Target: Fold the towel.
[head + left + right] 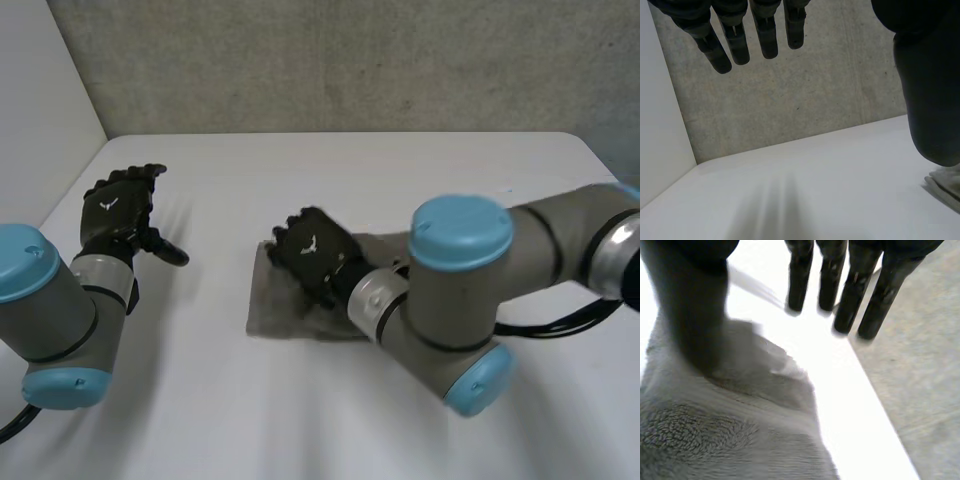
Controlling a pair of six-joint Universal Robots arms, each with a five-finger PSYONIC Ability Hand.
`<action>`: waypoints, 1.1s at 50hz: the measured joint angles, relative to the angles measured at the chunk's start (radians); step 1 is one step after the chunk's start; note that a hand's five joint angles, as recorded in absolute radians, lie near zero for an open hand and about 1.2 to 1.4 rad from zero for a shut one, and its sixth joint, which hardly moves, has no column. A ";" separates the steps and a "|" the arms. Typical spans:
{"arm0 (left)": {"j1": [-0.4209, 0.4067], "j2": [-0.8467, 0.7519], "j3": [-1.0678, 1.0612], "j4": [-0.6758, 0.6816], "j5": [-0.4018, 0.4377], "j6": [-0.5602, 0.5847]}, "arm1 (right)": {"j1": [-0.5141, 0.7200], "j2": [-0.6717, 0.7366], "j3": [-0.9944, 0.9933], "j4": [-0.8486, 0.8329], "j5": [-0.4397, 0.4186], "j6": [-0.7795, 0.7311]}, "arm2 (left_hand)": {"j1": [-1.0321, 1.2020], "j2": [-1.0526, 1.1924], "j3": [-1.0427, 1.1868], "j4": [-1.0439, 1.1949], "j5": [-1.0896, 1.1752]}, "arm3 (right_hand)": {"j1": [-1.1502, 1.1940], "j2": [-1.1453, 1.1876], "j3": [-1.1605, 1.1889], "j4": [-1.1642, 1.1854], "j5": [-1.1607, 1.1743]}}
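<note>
A grey towel lies folded into a small pad near the middle of the white table. My right hand hovers over its far part, palm down, fingers straight and holding nothing. The towel lies under that palm, with the thumb above its rumpled top layer. My right arm covers the towel's right side. My left hand is raised at the table's left, well apart from the cloth, fingers straight and thumb spread. A corner of the towel shows beside that thumb.
A grey concrete wall stands behind the table's far edge. A white side wall closes the left. Bare tabletop lies in front of the towel and between the two hands.
</note>
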 measured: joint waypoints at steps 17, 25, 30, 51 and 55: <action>-0.049 -0.006 0.000 0.002 0.004 0.093 | -0.312 -0.254 0.382 -0.023 -0.004 0.138 | 0.000 0.000 0.000 0.000 -0.001 | -0.186 -0.151 -0.205 -0.190 -0.164; -0.122 -0.012 0.000 0.003 0.003 0.122 | -0.449 -0.273 0.565 -0.110 -0.018 0.150 | 0.000 0.000 0.000 0.000 -0.001 | 0.118 0.158 0.099 0.110 0.163; -0.145 -0.014 -0.001 0.003 0.001 0.124 | -0.491 -0.256 0.592 -0.149 -0.031 0.147 | 0.000 0.000 0.000 0.000 -0.001 | 0.755 0.816 0.743 0.750 0.796; -0.145 0.110 0.088 -0.056 -0.005 0.090 | -0.168 -0.225 0.183 -0.038 -0.101 0.172 | -0.001 0.000 0.000 0.000 -0.001 | 0.852 0.891 0.884 0.893 0.922; -0.139 0.116 0.145 -0.106 -0.006 0.038 | -0.038 -0.087 0.030 0.057 -0.148 0.172 | -0.001 0.000 -0.001 0.000 -0.001 | 0.860 0.891 0.884 0.893 0.922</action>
